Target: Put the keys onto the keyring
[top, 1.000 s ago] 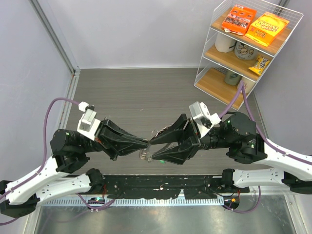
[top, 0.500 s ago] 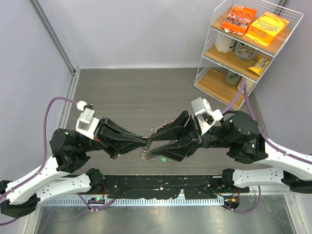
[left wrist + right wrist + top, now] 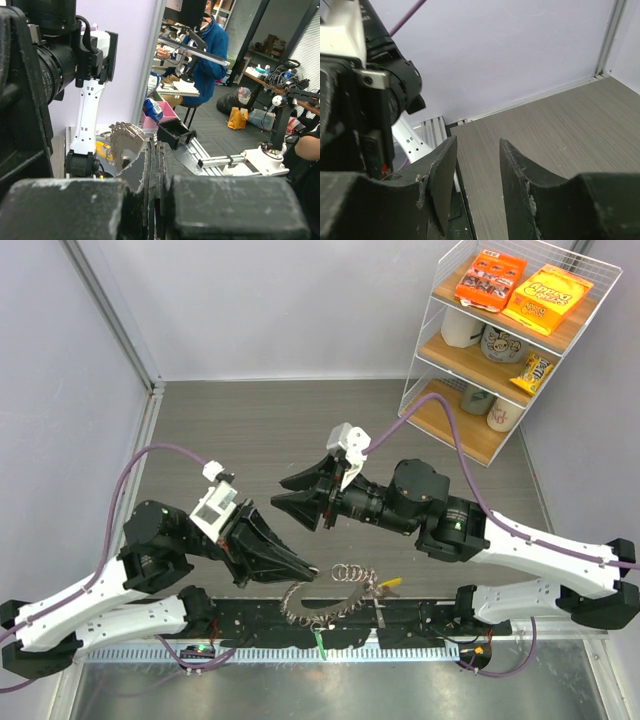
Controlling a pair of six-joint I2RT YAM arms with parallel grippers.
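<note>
Top view: your left gripper (image 3: 305,573) points right and down toward the near edge of the table (image 3: 250,430). Its fingers are pressed together at the tip. The keyring (image 3: 300,608) hangs from that tip as a curved, bristly string of silvery keys (image 3: 335,606), in the air well above the black base rail (image 3: 420,615) in front of the arms. A cluster of small bare rings (image 3: 350,572) sits just right of the fingertips. Further right, a yellow-tagged key (image 3: 388,585) points outward. A thin green piece (image 3: 322,642) hangs lowest, and you cannot tell from here whether it is a key head or a tag.

Left wrist view: the two fingers (image 3: 150,165) meet with no gap. A fan of silvery key blades stands out of the seam between them, so the left gripper is clamped on the fringe of the keyring.

Top view: your right gripper (image 3: 280,492) is raised above the middle of the table and points left. It is well apart from the keyring and touches nothing.

Right wrist view: the two fingers (image 3: 515,165) stand apart. Between them you see only bare wood-grain table and the pale wall.

A wire shelf rack (image 3: 500,330) holding snack boxes stands at the far right corner.
</note>
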